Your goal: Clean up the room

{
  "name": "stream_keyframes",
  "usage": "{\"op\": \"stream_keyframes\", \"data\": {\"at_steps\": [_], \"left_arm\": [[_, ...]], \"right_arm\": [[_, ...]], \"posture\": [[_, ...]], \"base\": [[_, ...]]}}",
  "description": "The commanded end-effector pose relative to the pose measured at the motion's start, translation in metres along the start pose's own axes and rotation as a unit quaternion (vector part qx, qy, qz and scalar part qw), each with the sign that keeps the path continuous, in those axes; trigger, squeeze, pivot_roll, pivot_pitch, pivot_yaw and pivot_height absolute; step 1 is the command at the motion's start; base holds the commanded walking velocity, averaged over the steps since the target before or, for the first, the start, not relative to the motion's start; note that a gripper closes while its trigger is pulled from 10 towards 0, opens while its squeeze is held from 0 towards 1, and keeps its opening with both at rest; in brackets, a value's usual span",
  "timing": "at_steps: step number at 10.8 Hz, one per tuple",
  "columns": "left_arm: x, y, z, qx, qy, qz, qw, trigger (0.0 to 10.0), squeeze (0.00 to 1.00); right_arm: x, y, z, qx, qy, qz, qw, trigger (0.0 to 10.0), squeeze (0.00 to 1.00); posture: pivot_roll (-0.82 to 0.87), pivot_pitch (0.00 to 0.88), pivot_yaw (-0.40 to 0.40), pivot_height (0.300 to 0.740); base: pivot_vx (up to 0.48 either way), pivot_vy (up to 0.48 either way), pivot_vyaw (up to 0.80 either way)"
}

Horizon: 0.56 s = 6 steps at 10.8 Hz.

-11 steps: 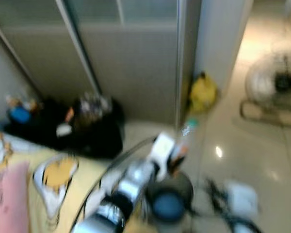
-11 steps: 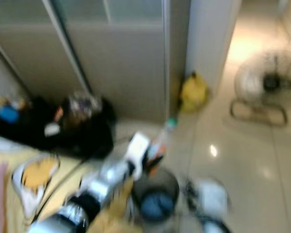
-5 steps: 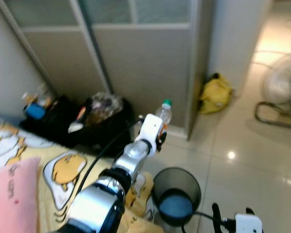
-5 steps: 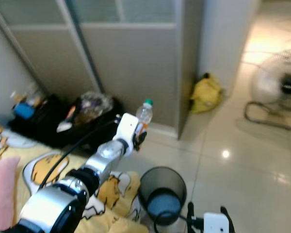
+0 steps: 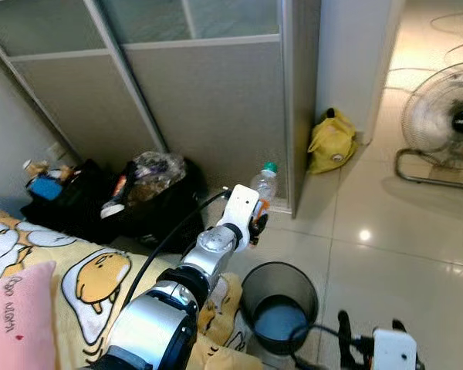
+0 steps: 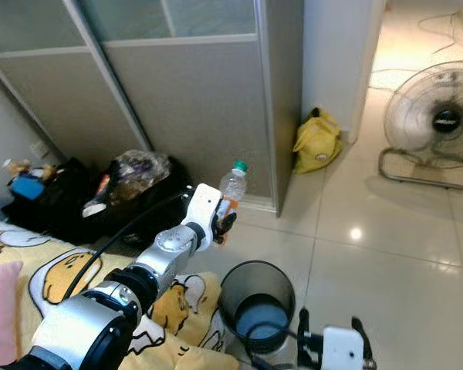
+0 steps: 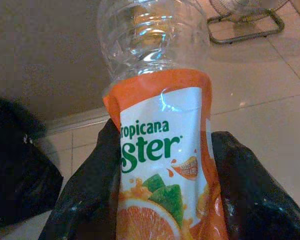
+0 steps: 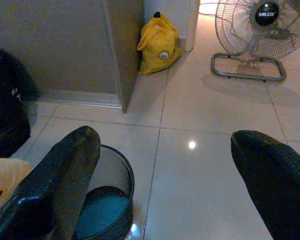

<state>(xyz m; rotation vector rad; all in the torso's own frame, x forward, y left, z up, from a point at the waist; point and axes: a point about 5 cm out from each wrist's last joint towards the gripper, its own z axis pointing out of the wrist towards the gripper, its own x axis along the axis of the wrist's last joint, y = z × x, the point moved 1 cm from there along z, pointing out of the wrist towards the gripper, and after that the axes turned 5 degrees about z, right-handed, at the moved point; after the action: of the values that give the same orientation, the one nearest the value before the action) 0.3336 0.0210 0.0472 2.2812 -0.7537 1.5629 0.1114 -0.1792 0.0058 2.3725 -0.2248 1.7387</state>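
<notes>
My left gripper (image 5: 259, 216) is held out in front of me, shut on a clear plastic bottle (image 5: 263, 185) with a green cap and an orange Tropicana label (image 7: 162, 170). The bottle stands upright between the black fingers (image 7: 85, 195), above the floor and a little beyond a black mesh waste bin (image 5: 278, 304) with a blue bottom. My right gripper (image 5: 366, 339) hangs low at the bottom right, open, with the bin (image 8: 107, 205) beside its left finger.
A bed with a yellow cartoon blanket (image 5: 92, 277) and a pink pillow (image 5: 15, 320) is at the left. Black bags (image 5: 139, 200) with clutter lie by grey sliding doors (image 5: 201, 92). A yellow bag (image 5: 330, 142) and a floor fan (image 5: 447, 123) stand on the glossy tiles.
The camera view has steadied and shifted. My left arm still holds the bottle out at about the same place relative to the bin.
</notes>
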Motion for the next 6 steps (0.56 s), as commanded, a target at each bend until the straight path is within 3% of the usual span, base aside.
{"op": "stream_keyframes", "data": {"at_steps": [1,2,3,6], "left_arm": [[0.058,0.086,0.016,-0.107,0.075,-0.013,0.991,10.0,0.00],[0.053,0.088,0.016,-0.109,0.060,0.003,0.992,10.0,0.76],[0.050,0.097,0.015,-0.121,0.048,0.008,0.991,10.0,1.00],[0.047,0.112,0.014,-0.140,0.032,0.014,0.990,10.0,1.00]], "right_arm": [[0.006,-0.003,0.001,-0.004,0.011,0.010,1.000,10.0,0.00],[0.008,-0.007,0.000,-0.001,0.013,0.013,1.000,10.0,0.00],[0.011,-0.014,-0.004,0.003,0.016,0.017,1.000,10.0,0.00],[0.014,-0.018,-0.005,-0.001,0.016,0.021,1.000,10.0,0.00]], "posture": [[-0.31,0.005,0.219,0.740],[-0.31,0.024,0.220,0.740],[-0.32,0.053,0.232,0.740],[-0.34,0.075,0.252,0.740]], "base": [[0.240,0.000,0.00],[0.424,0.000,0.00],[0.428,0.000,0.00],[0.000,0.000,0.00]]}}
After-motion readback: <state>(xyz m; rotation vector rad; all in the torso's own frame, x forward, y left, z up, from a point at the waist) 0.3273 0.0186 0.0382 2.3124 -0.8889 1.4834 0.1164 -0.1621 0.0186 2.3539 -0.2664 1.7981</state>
